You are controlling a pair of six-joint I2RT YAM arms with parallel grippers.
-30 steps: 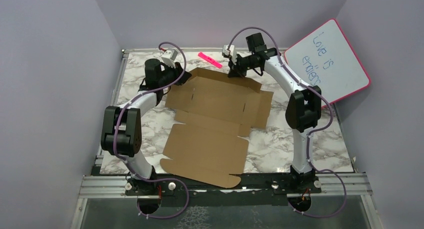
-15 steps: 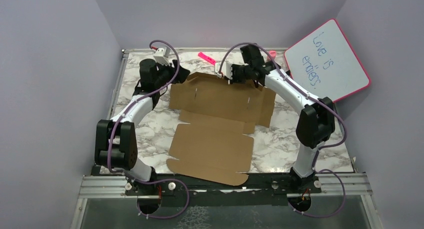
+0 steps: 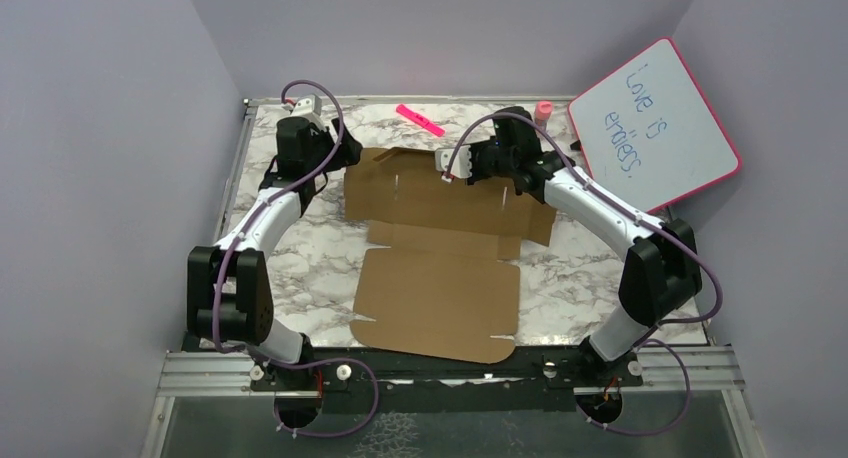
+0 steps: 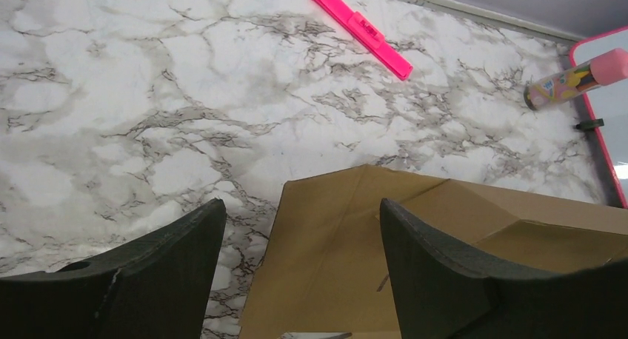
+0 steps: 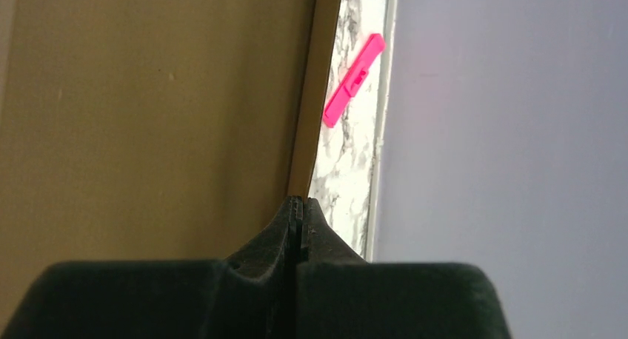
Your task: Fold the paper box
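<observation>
The paper box (image 3: 440, 268) lies unfolded as a brown cardboard sheet in the middle of the marble table, its far flaps partly raised. My left gripper (image 3: 335, 153) is open above the box's far left corner. In the left wrist view the left gripper (image 4: 300, 203) has its fingers apart and nothing between them, with the cardboard (image 4: 348, 265) below. My right gripper (image 3: 470, 168) is at the box's far edge. In the right wrist view the right gripper (image 5: 298, 200) is shut, with the edge of a raised cardboard flap (image 5: 148, 117) running into its tips.
A pink strip (image 3: 419, 119) lies on the table behind the box. A pink-capped bottle (image 3: 543, 111) stands at the back right. A pink-framed whiteboard (image 3: 655, 118) leans against the right wall. Walls stand close to the table's left, back and right.
The left gripper has opened and drawn back to the far left, off the box. The right arm has swung nearer, and the box has slid right and turned with it.
</observation>
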